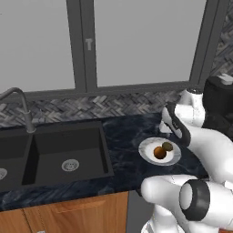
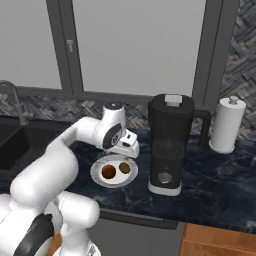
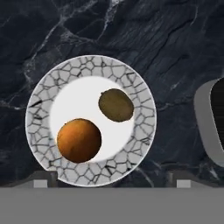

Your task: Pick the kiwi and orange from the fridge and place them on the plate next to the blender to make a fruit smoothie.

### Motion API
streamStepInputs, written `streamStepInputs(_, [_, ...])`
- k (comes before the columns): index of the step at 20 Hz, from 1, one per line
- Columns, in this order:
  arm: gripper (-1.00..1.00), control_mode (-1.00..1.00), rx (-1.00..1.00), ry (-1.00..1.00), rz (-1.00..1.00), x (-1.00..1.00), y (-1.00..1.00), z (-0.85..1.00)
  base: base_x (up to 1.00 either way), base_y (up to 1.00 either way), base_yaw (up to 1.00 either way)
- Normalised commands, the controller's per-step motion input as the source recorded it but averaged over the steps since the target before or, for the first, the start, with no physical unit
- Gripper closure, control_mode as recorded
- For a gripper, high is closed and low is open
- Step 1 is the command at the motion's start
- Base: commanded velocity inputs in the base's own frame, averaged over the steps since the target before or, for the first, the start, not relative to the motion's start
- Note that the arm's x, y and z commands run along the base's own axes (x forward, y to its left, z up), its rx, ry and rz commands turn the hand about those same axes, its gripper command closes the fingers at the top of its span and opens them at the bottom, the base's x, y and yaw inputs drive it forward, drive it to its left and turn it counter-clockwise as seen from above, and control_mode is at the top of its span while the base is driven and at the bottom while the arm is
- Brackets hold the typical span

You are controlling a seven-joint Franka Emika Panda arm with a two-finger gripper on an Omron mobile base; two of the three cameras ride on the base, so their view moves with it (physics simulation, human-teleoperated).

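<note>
1. Hand view: the orange (image 3: 79, 140) and the kiwi (image 3: 116, 105) are seen lying side by side on the plate (image 3: 39, 109), close together but apart, with nothing held between the finger tips (image 3: 177, 180).
2. The gripper (image 3: 111, 179) is judged to be released, its tips set wide at either side of the plate's near rim.
3. From the right base view, the plate (image 2: 97, 176) is placed on the dark marble counter (image 2: 215, 190) just left of the blender (image 2: 169, 145).
4. Both fruits being delivered, the placing step is judged complete.
5. Next, only a clean upward retreat is called for, without the fruit being nudged.
</note>
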Motion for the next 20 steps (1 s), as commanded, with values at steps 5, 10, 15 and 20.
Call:
streamStepInputs(5, [-1.0,-1.0,-0.13,-0.29,0.0,-1.0,0.51,0.83,0.0,0.0,0.0])
streamStepInputs(10, [-1.0,-1.0,-0.15,-0.42,0.0,-1.0,0.5,0.99,0.0,0.0,0.0])
streamStepInputs(15, [-1.0,-1.0,-0.15,-0.46,0.0,-1.0,0.4,1.0,0.0,0.0,0.0])
streamStepInputs(20, [-1.0,-1.0,-0.05,-0.24,0.01,-0.7,0.11,0.68,0.0,0.0,0.0])
